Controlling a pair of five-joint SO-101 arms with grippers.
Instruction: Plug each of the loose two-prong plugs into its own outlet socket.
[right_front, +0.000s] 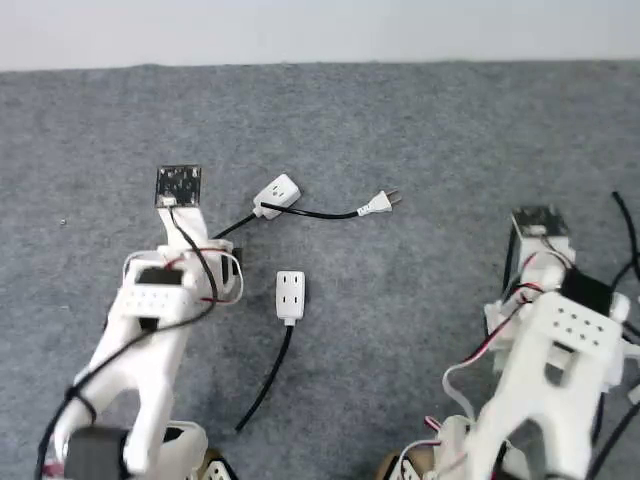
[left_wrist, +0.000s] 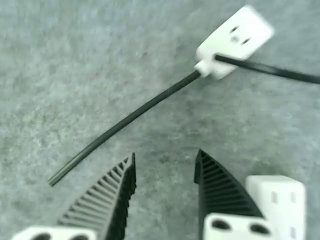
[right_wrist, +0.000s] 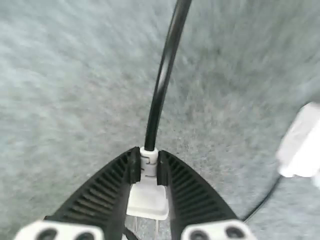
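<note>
Two white outlet sockets lie on the grey carpet. The far socket (right_front: 277, 192) (left_wrist: 235, 40) has a short black cable whose loose end (left_wrist: 52, 177) lies near my left gripper (left_wrist: 165, 156) (right_front: 232, 265), which is open and holds nothing. A second cable, its loose end lying across that socket, runs to a white two-prong plug (right_front: 378, 204) lying free. The near socket (right_front: 290, 295) (left_wrist: 277, 200) sits just beside the left gripper's finger (left_wrist: 215, 195). My right gripper (right_wrist: 148, 152) is shut on another white plug (right_wrist: 147, 197), its black cable (right_wrist: 165, 75) leading away over the carpet.
The near socket's cable (right_front: 265, 375) trails toward the table's front edge. The right arm (right_front: 560, 340) stands at the right, with loose black wiring (right_front: 628, 235) beside it. A blurred white block (right_wrist: 300, 145) lies off to one side of the right gripper.
</note>
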